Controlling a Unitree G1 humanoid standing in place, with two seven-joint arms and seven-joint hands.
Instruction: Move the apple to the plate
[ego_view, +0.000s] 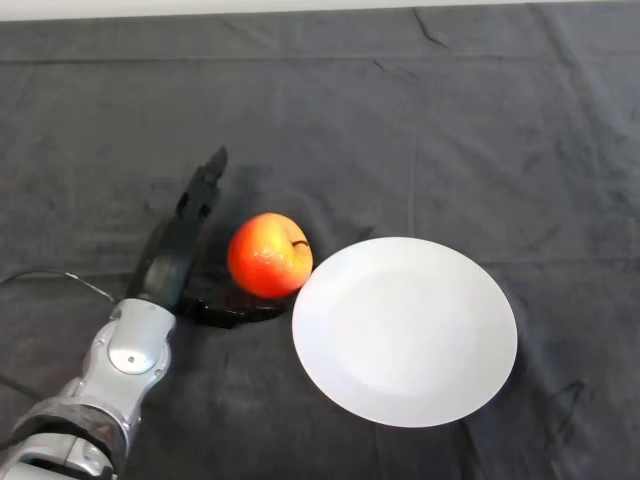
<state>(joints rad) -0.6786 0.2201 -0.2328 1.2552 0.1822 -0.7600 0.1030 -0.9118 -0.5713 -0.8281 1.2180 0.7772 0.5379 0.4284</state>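
Red and yellow, the apple sits on the dark cloth covering the worktop, its short brown stem turned toward the right. It lies just left of the white plate, so close to the plate's upper left rim that I cannot tell whether the two touch, and it is not on the plate.

The black left hand lies beside the apple on its left. The fingers reach out straight, away from the robot and past the apple's far side, while the thumb lies along the cloth under the apple's near edge. So the hand is spread wide with the apple in the gap between thumb and fingers, and nothing is curled round the fruit. The silver-grey arm comes in from the lower left. The plate holds nothing.
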